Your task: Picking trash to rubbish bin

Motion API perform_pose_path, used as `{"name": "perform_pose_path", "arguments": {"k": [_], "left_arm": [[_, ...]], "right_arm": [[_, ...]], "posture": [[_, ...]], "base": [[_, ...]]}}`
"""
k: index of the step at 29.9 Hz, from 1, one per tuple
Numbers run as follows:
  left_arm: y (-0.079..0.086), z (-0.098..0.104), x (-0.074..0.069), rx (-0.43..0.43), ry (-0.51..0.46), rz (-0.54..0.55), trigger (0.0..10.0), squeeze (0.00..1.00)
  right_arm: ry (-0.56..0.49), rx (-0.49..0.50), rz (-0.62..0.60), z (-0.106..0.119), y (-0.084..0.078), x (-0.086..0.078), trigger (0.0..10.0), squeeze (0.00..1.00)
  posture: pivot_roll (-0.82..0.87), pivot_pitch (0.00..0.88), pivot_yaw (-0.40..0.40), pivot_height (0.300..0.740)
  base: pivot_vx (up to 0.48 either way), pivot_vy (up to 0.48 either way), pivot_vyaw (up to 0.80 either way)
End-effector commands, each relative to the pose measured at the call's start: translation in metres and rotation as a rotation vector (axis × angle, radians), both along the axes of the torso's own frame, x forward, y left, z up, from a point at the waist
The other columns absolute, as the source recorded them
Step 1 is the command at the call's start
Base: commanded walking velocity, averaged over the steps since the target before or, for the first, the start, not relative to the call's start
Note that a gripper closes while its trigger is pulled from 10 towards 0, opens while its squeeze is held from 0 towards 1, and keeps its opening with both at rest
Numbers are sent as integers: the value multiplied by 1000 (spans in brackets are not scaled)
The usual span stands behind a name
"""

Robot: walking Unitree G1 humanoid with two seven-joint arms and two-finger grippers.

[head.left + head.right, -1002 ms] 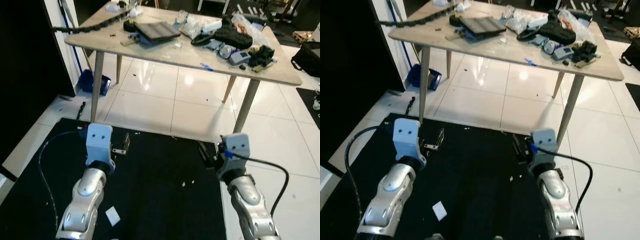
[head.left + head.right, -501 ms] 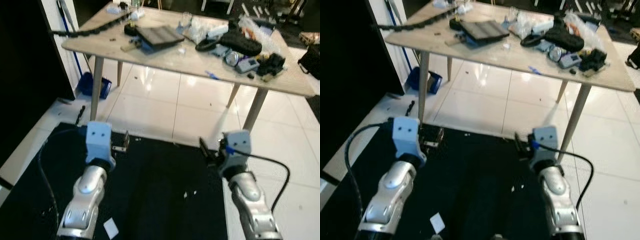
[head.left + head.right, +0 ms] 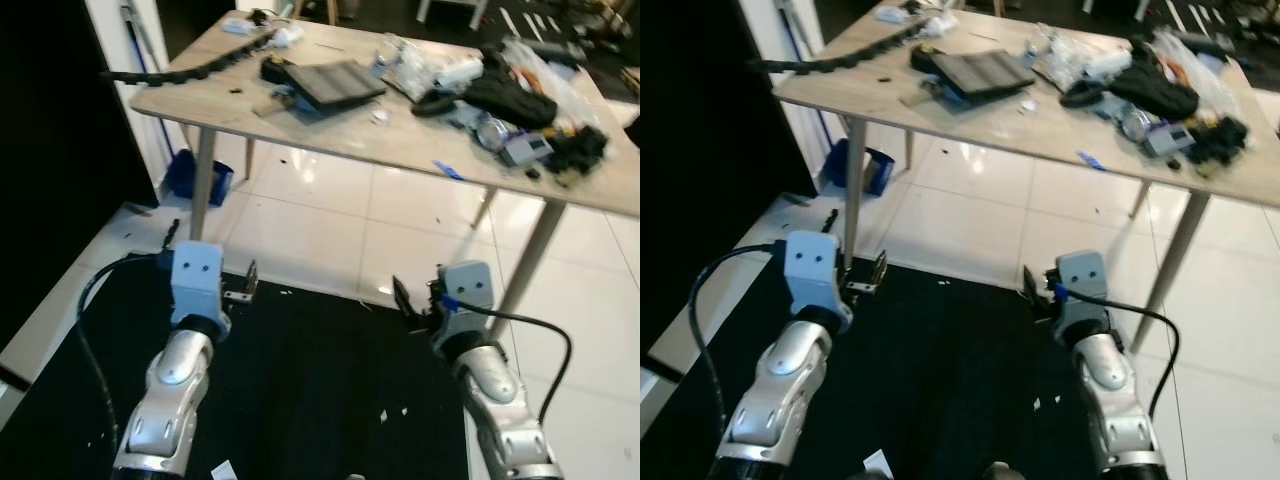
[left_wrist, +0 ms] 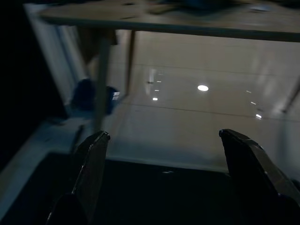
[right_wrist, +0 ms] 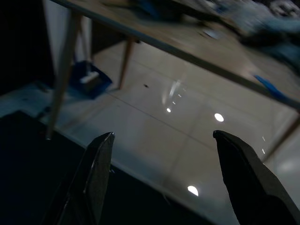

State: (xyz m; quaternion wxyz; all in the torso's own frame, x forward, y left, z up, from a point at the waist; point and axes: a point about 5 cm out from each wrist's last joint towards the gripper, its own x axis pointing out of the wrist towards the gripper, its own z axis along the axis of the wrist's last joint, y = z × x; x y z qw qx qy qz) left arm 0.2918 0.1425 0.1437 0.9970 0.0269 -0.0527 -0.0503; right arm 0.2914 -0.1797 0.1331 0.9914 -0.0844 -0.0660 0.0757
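A small white paper scrap (image 3: 222,468) lies on the black mat (image 3: 310,370) near my feet, between my two arms. A few tiny white bits (image 3: 385,415) are scattered on the mat closer to my right arm. My left gripper (image 3: 245,285) is held out at about table-top height, high above the mat's far edge, and its two black fingers (image 4: 93,164) stand wide apart with nothing between them. My right gripper (image 3: 405,300) hovers at the same height over the mat's far right, also open and with nothing held (image 5: 163,136).
A wooden table (image 3: 330,135) on slanted legs stands ahead on white tiles, loaded with a dark tray, bags, cables and tools. A blue dustpan (image 3: 190,175) sits under its left end. A black wall runs along the left.
The whole picture has shifted, so the camera has moved: table and floor slid down and right, and the white scrap is now at the bottom edge. Both arms keep their pose.
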Motion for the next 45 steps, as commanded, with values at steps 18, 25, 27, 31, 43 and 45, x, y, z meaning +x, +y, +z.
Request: {"name": "perform_pose_path", "arguments": {"k": [18,25,27,31,43,45], "left_arm": [[4,-8,-2,11,28,18,10000,0],[3,-8,-2,10,28,15,10000,0],[3,-8,-2,10,29,15,10000,0],[2,-8,-2,8,27,16,10000,0],[2,-7,-1,8,25,11,10000,0],[2,-7,-1,9,22,9,10000,0]], "right_arm": [[-18,41,14,4,2,1,10000,0],[-48,22,43,13,5,3,10000,0],[-56,19,45,15,5,4,10000,0],[-69,25,30,19,2,7,10000,0],[-134,-92,35,39,-4,14,10000,0],[-150,-121,37,44,-6,17,10000,0]], "posture": [[-6,178,-60,740],[-8,179,-61,740],[-8,179,-61,740],[-5,183,-63,740],[-8,171,-61,740],[-9,165,-62,740]], "base": [[356,0,44],[357,0,0],[358,0,0],[357,0,0],[356,0,-354],[354,0,0]]}}
